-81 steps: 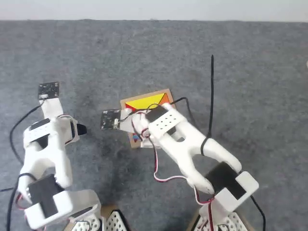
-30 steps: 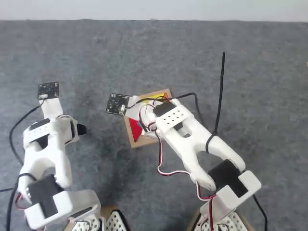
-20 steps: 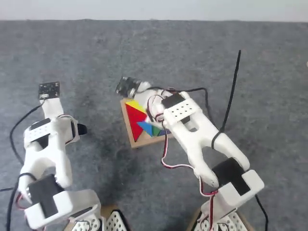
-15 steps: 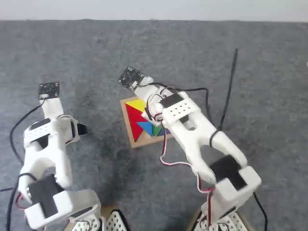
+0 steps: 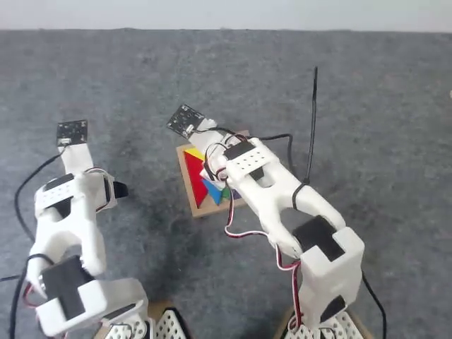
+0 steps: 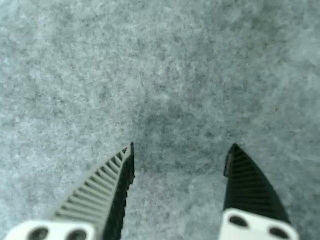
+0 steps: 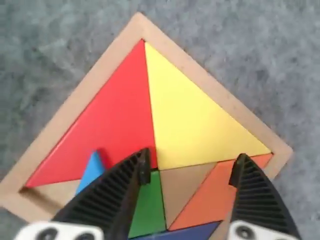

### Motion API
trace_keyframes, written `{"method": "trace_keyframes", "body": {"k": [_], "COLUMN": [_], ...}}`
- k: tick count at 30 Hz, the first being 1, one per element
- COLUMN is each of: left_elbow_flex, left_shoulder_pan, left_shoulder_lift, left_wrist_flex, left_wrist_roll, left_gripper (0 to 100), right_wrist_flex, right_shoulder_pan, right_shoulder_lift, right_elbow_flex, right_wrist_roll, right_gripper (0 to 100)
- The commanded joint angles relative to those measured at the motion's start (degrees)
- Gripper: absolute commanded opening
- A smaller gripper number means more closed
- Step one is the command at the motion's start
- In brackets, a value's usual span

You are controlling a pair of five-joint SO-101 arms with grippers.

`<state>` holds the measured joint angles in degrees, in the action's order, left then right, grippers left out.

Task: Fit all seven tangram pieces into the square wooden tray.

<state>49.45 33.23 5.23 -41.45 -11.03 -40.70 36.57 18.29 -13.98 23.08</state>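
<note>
The square wooden tray (image 7: pixel 95 60) (image 5: pixel 186 180) lies mid-table. In it, a large red triangle (image 7: pixel 110 120) and a large yellow triangle (image 7: pixel 190 120) lie side by side. Below them are a blue piece (image 7: pixel 91 170), a green piece (image 7: pixel 150 205), an orange piece (image 7: pixel 210 200) and a dark purple sliver (image 7: pixel 185 232). A tan triangular patch (image 7: pixel 182 185) shows between green and orange. My right gripper (image 7: pixel 193 153) hovers open over the tray's middle, holding nothing. My left gripper (image 6: pixel 182 145) is open over bare carpet, far from the tray.
Grey carpet (image 5: pixel 367 106) covers the whole table. The right arm (image 5: pixel 254 176) reaches over the tray from the near side and hides its right half in the high view. The left arm (image 5: pixel 67 212) stands at the left. A black cable (image 5: pixel 313 120) rises beside the right arm.
The right arm's wrist moved a little farther out over the tray, showing more of the coloured pieces. The left arm stayed still.
</note>
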Motion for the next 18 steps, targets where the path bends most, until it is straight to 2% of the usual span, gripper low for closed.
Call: {"method": "trace_keyframes", "body": {"k": [1,5,11,14,18], "left_elbow_flex": [-1.7,-1.7,-1.7,-1.7,-1.7], "left_shoulder_pan": [-0.4,-0.4,-0.4,-0.4,-0.4], "left_shoulder_lift": [0.0,0.0,0.0,0.0,0.0], "left_wrist_flex": [0.5,0.5,0.6,0.6,0.6], "left_wrist_roll": [0.4,0.4,0.3,0.3,0.3], "left_gripper": [28,28,28,28,28], "right_wrist_flex": [-3.2,-10.9,-2.3,-0.6,0.0], "right_shoulder_pan": [0.7,-0.8,1.7,4.3,6.8], "right_shoulder_lift": [-2.9,-14.3,-35.1,-38.1,-34.5], "right_elbow_flex": [2.9,-0.4,-21.6,-27.9,-28.7], "right_wrist_roll": [-0.7,-3.3,-3.4,-3.3,-3.3], "right_gripper": [27.0,27.0,27.0,27.0,27.0]}}
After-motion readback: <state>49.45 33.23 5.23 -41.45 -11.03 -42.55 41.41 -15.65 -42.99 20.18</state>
